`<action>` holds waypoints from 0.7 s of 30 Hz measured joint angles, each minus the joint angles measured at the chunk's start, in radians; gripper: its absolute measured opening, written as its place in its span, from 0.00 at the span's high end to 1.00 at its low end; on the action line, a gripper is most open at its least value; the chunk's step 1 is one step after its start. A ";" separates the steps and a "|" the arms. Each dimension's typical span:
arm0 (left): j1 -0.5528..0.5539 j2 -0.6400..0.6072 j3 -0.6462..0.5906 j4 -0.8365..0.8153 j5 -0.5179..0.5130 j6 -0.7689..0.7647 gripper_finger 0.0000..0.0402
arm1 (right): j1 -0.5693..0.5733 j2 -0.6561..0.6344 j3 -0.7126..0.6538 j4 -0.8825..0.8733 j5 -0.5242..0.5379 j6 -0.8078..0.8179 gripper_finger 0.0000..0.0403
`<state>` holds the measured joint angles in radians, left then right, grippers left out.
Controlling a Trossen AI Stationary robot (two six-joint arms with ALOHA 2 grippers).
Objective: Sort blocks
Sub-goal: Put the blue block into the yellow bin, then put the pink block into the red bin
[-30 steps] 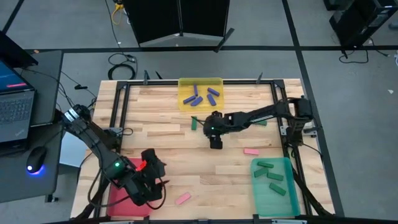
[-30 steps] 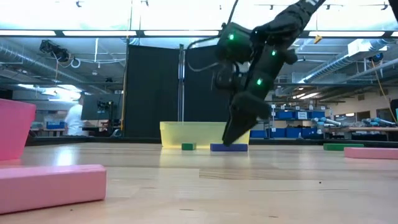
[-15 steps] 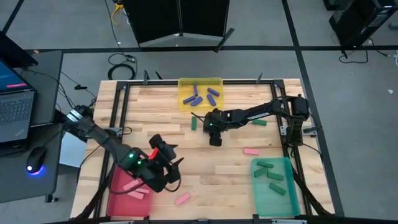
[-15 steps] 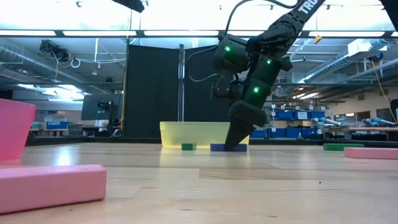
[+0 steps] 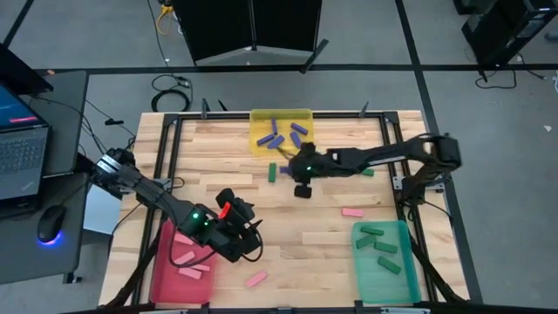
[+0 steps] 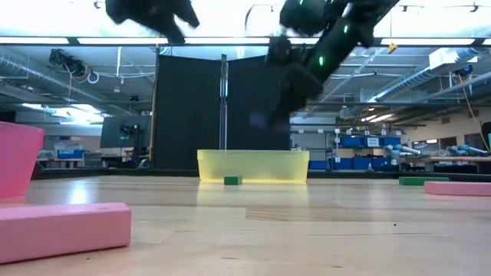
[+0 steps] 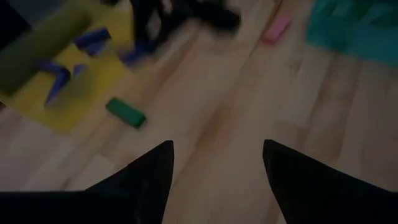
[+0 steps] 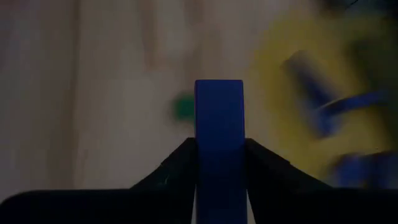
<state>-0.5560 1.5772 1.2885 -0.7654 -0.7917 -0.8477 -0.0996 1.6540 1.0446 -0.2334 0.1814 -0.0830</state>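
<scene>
My right gripper (image 5: 296,162) is shut on a dark blue block (image 8: 219,137), held in the air just short of the yellow tray (image 5: 281,118), which holds several blue blocks. In the low view this gripper (image 6: 285,103) hangs above the tray's near wall. My left gripper (image 5: 244,235) is open and touches nothing. It hovers over bare wood to the right of the red tray (image 5: 166,283), where pink blocks lie, and its fingers (image 7: 143,177) stand wide apart. A green block (image 5: 272,173) lies flat on the table near the yellow tray. My right gripper pinches the dark blue block between its two fingers (image 8: 177,162). The fingers grip the long sides near one end, and the free end (image 8: 219,93) sticks out past the fingertips. The block is lifted clear of the table.
Green blocks lie in a teal tray (image 5: 384,262) at the near right corner. Loose on the table are a pink block (image 5: 351,212), another pink one (image 5: 256,278) near the front edge, and a green one (image 5: 366,172). A black frame rims the table.
My right gripper has risen from the table with the blue block, lifting it clear, and has moved toward the far edge and the yellow tray. My left gripper has swung from over the red tray toward the table's right, out over bare wood.
</scene>
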 joint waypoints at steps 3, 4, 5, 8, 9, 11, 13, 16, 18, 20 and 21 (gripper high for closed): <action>0.012 0.001 -0.047 0.021 0.064 -0.027 0.37 | -0.026 -0.093 0.001 0.074 0.115 -0.003 0.71; 0.021 0.005 -0.065 0.039 0.099 -0.035 0.37 | -0.046 -0.116 0.003 0.104 0.152 -0.011 0.71; 0.030 0.008 -0.084 0.050 0.140 -0.044 0.37 | -0.073 -0.130 0.004 0.135 0.182 -0.021 0.71; 0.057 0.031 -0.135 0.098 0.240 -0.044 0.37 | -0.174 -0.132 0.002 0.220 0.203 -0.025 0.71; 0.063 0.037 -0.144 0.123 0.261 -0.039 0.37 | -0.211 -0.130 0.001 0.250 0.195 -0.019 0.71; 0.069 0.050 -0.156 0.168 0.309 -0.014 0.36 | -0.278 -0.112 0.004 0.320 0.168 0.009 0.71; 0.070 0.070 -0.158 0.204 0.350 0.006 0.35 | -0.336 -0.086 0.003 0.344 0.092 0.045 0.71; 0.065 0.096 -0.158 0.235 0.395 0.036 0.33 | -0.391 -0.039 0.002 0.377 -0.002 0.096 0.57; 0.058 0.116 -0.158 0.250 0.429 0.056 0.31 | -0.407 -0.020 0.002 0.396 -0.044 0.107 0.45; 0.049 0.137 -0.158 0.260 0.483 0.059 0.28 | -0.422 -0.006 0.002 0.426 -0.091 0.114 0.35; 0.045 0.148 -0.158 0.269 0.508 0.058 0.27 | -0.427 -0.004 0.002 0.431 -0.111 0.117 0.30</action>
<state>-0.5110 1.7249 1.1309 -0.4959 -0.2841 -0.7895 -0.5269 1.6498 1.0463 0.1980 0.0705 0.0344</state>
